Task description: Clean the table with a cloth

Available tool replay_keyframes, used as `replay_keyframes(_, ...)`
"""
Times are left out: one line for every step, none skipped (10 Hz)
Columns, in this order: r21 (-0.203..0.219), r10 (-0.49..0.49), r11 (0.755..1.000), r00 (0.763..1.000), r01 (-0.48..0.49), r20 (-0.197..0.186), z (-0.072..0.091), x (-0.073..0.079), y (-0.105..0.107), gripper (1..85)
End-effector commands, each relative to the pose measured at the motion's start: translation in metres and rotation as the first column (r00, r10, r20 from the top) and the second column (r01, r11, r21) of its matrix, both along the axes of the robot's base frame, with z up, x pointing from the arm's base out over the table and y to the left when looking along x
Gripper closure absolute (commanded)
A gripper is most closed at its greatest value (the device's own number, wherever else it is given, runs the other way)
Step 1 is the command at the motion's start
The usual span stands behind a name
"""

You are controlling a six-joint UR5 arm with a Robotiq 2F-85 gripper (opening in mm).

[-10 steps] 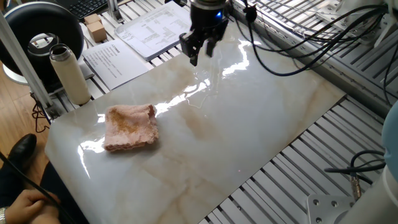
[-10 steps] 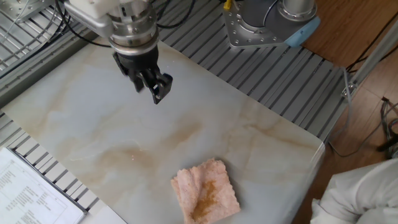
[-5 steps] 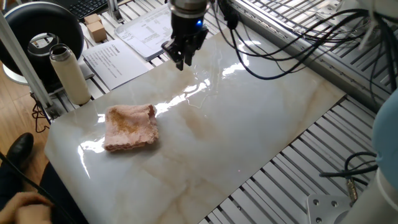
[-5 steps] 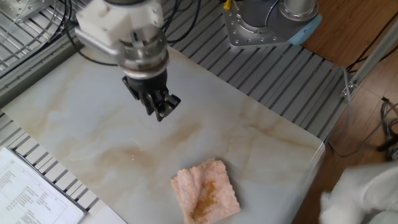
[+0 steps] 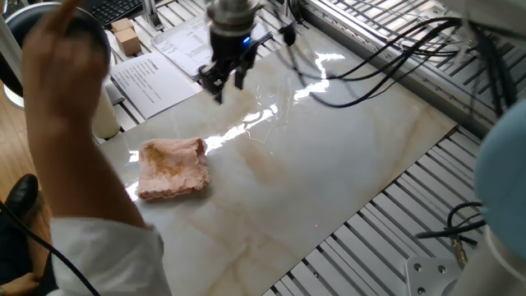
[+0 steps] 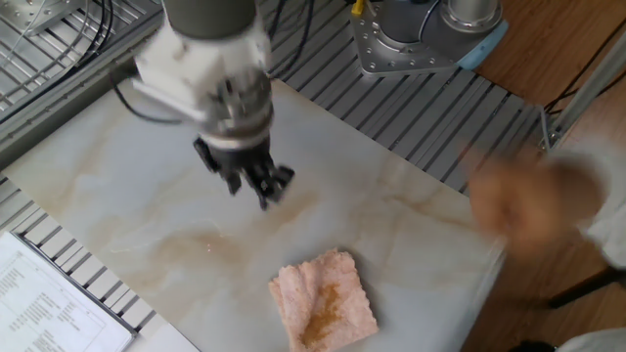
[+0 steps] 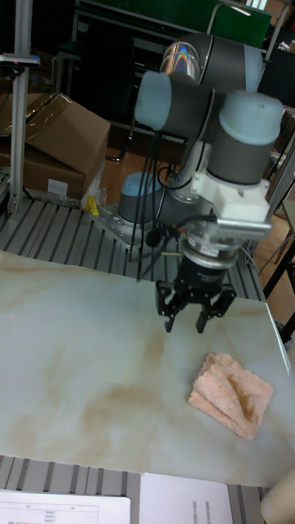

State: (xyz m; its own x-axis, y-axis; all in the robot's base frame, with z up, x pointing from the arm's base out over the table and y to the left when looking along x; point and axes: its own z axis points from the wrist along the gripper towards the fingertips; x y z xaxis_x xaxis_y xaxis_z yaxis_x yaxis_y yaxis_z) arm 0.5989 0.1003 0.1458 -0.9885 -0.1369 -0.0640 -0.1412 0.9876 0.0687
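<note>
Marble worktop (image 5: 345,156), cream with faint beige veins, is sitting on a grey ribbed metal frame (image 5: 394,238) and is reflecting the overhead light. Cloth (image 5: 172,167): pale pink, fuzzy, stained yellowish-tan, lying crumpled but roughly flat near one end of the slab, close to its corner. In one fixed view its long axis is running roughly parallel to the slab's short edge; the tall fixed view is showing it folded into low ridges, its longer side angled toward the near right corner (image 7: 232,395). Robot's hand (image 7: 188,315) is hanging over the slab with fingers pointing downward and spread apart, holding nothing, clear of the rag and well short of it; the tips are not touching the marble. Printed paper sheets (image 5: 156,78) are lying on the frame just beyond the slab's edge. A person's arm (image 5: 74,148), blurred, is reaching across the near corner in one fixed view.
</note>
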Motion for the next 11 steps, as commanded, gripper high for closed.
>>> replay_keyframes(0.026, -0.022, 0.999, 1.000, 0.022, -0.005, -0.026, 0.017, 0.033, 28.3)
replay_keyframes(0.024, -0.012, 1.000, 1.000, 0.012, -0.015, -0.013, 0.012, 0.029, 28.3)
replay_keyframes(0.017, 0.000, 1.000, 0.999, 0.000, -0.033, -0.014, 0.007, 0.027, 28.3)
replay_keyframes(0.022, -0.001, 1.000, 0.999, 0.002, -0.034, -0.013, 0.007, 0.029, 28.3)
replay_keyframes(0.028, -0.011, 1.000, 1.000, 0.012, -0.026, -0.013, 0.009, 0.030, 28.3)
replay_keyframes(0.026, -0.026, 0.999, 1.000, 0.026, -0.013, -0.013, 0.013, 0.029, 28.3)
replay_keyframes(0.021, -0.046, 0.999, 0.999, 0.046, -0.001, -0.019, 0.022, 0.038, 28.3)
replay_keyframes(0.015, -0.067, 0.998, 0.998, 0.067, 0.002, -0.028, 0.030, 0.053, 28.3)
replay_keyframes(-0.006, -0.069, 0.998, 0.998, 0.069, 0.002, -0.036, 0.033, 0.057, 28.3)
replay_keyframes(-0.017, -0.073, 0.997, 0.997, 0.073, -0.005, -0.038, 0.032, 0.054, 28.3)
replay_keyframes(-0.049, -0.083, 0.996, 0.996, 0.081, -0.042, -0.026, 0.021, 0.039, 29.3)
